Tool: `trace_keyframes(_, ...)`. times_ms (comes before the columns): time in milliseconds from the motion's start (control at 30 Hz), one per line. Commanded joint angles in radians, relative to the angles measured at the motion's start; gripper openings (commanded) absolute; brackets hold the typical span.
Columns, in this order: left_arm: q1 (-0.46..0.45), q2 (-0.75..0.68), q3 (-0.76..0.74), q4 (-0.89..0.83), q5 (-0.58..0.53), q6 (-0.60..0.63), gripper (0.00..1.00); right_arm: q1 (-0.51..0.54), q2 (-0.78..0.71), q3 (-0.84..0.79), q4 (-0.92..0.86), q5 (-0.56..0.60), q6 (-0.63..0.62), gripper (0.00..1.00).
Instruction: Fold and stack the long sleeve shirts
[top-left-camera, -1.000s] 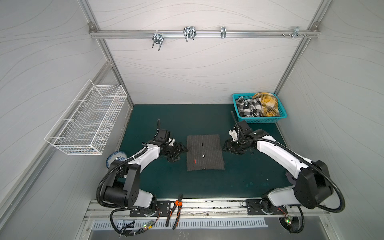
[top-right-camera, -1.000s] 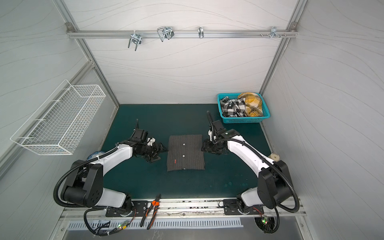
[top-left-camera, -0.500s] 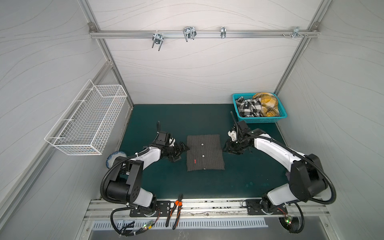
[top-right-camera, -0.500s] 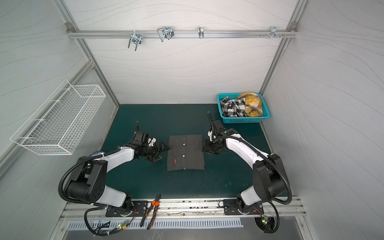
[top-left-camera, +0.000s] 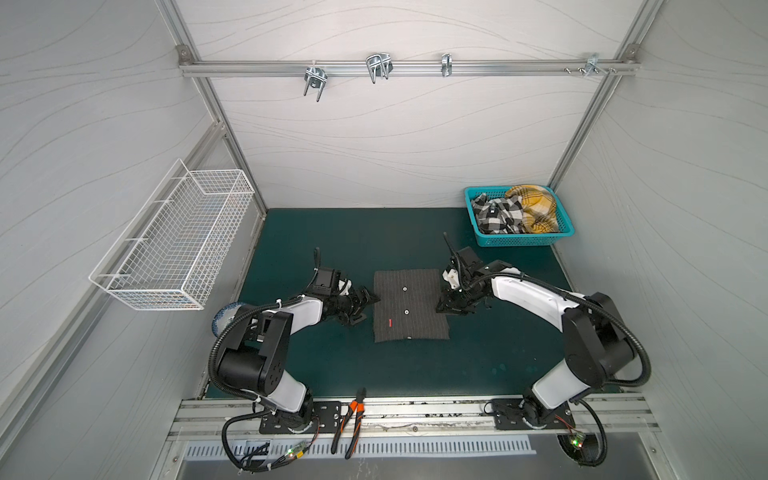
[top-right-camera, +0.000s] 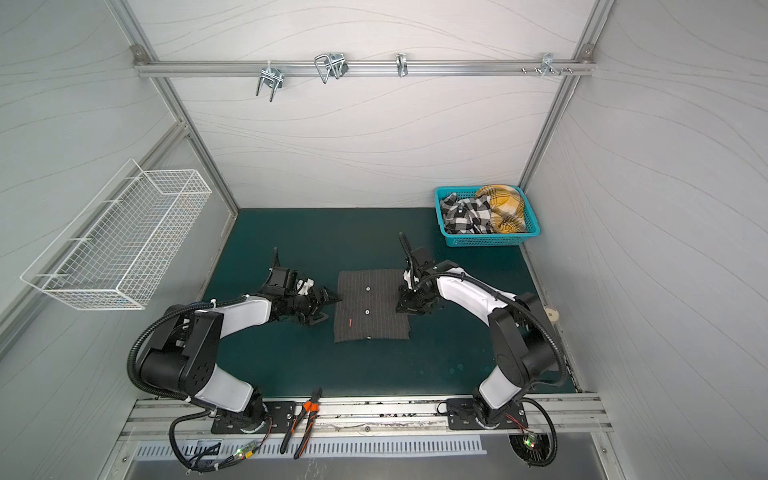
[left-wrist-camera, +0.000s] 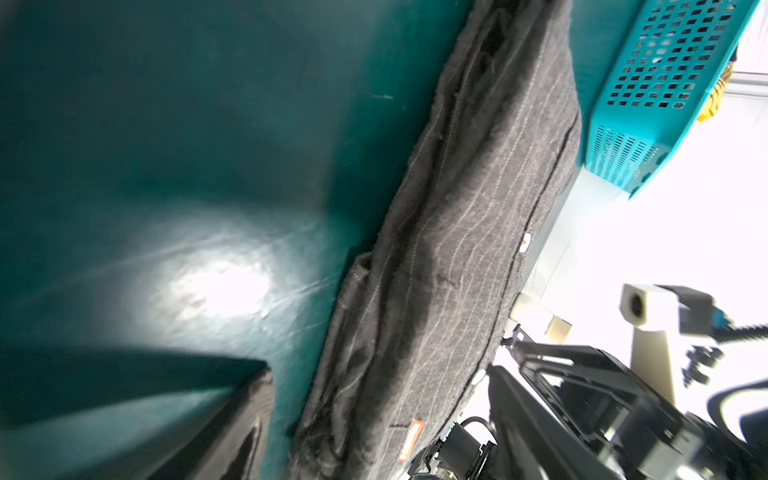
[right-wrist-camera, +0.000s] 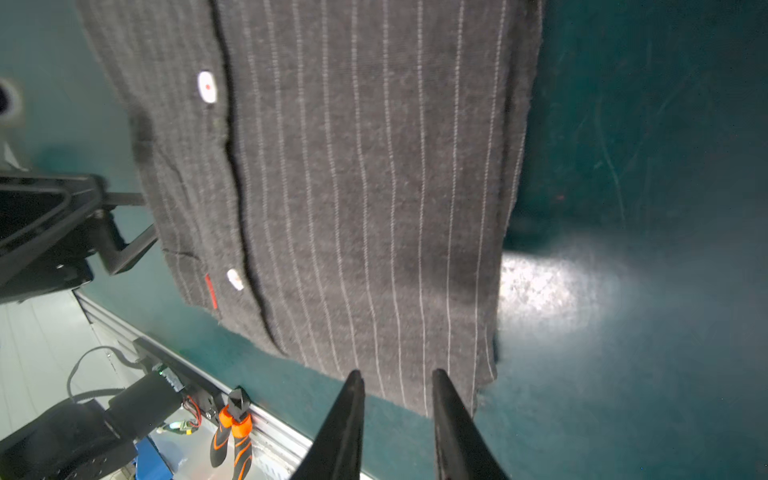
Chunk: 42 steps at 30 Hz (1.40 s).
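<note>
One long sleeve shirt (top-left-camera: 409, 305) (top-right-camera: 371, 305), dark grey with pale pinstripes and white buttons, lies folded into a flat rectangle on the green mat in both top views. My left gripper (top-left-camera: 369, 308) (top-right-camera: 331, 308) sits low at the shirt's left edge, open wide with nothing in it. In the left wrist view one dark finger (left-wrist-camera: 232, 428) rests near the layered shirt edge (left-wrist-camera: 436, 270). My right gripper (top-left-camera: 439, 308) (right-wrist-camera: 397, 374) hovers at the shirt's right edge (right-wrist-camera: 374, 187). Its fingers stand a narrow gap apart and hold nothing.
A teal basket (top-left-camera: 519, 240) at the back right holds a crumpled black-and-white plaid garment (top-left-camera: 496, 212) and a yellow plaid one (top-left-camera: 536, 203). A white wire basket (top-left-camera: 174, 237) hangs on the left wall. Orange-handled pliers (top-left-camera: 351, 422) lie on the front rail.
The right gripper's fingers have drawn closer together and edged toward the shirt's right side. The left gripper has slid a little toward the shirt's left edge. The shirt has not moved.
</note>
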Motion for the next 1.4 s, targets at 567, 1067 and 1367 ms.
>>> trace_keyframes(567, -0.027, 0.185, -0.006, 0.007, -0.068, -0.030, 0.75, -0.047, 0.096, -0.041, 0.110, -0.088, 0.007, 0.22)
trace_keyframes(1067, -0.072, 0.242, 0.012, 0.049, -0.044, -0.052, 0.61, -0.091, 0.148, -0.057, 0.142, -0.153, 0.022, 0.21)
trace_keyframes(1367, -0.072, 0.263, 0.006, 0.115, 0.007, -0.069, 0.46, -0.091, 0.160, -0.053, 0.139, -0.157, 0.023, 0.20)
